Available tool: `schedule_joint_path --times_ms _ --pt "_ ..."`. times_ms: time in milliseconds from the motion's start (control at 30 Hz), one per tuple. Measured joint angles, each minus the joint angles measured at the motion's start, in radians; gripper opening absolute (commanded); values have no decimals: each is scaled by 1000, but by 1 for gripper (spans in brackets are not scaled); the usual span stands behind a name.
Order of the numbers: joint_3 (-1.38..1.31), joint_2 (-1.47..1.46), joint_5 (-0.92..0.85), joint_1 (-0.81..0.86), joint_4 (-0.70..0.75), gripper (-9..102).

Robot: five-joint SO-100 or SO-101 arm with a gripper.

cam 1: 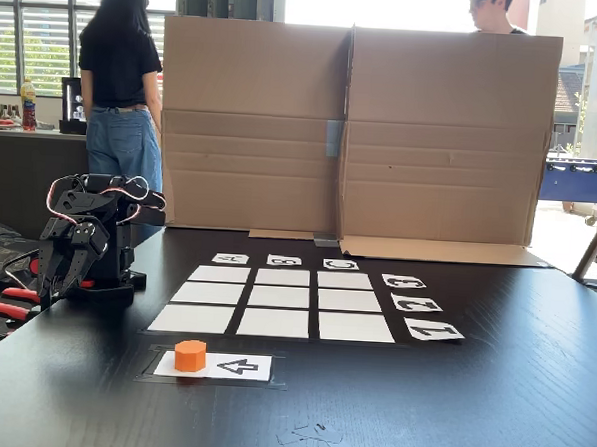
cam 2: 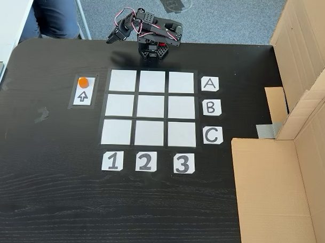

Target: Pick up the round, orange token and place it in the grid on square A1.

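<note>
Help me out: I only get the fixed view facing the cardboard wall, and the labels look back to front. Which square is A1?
Observer: In a fixed view, square A1 is the corner of the grid right beside the token, in the row nearest the arm.
Operator: Is the claw over the squares?
Observer: No. The gripper hangs near the table's edge, clear of every square.
Operator: Anyone behind the arm?
Observer: Someone's legs show beyond that corner.
</note>
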Motion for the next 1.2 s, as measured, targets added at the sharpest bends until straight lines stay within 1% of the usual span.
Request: schedule_joint_path --times_ms 133,367,467,1100,1200 --pt "0 -5 -3 15 -12 11" --pt "0 -48 -3 28 -150 11" --pt "0 -61 -3 28 -175 12" --pt "-6 -127 -3 35 -179 12" --pt "-44 -196 -3 35 -179 12"
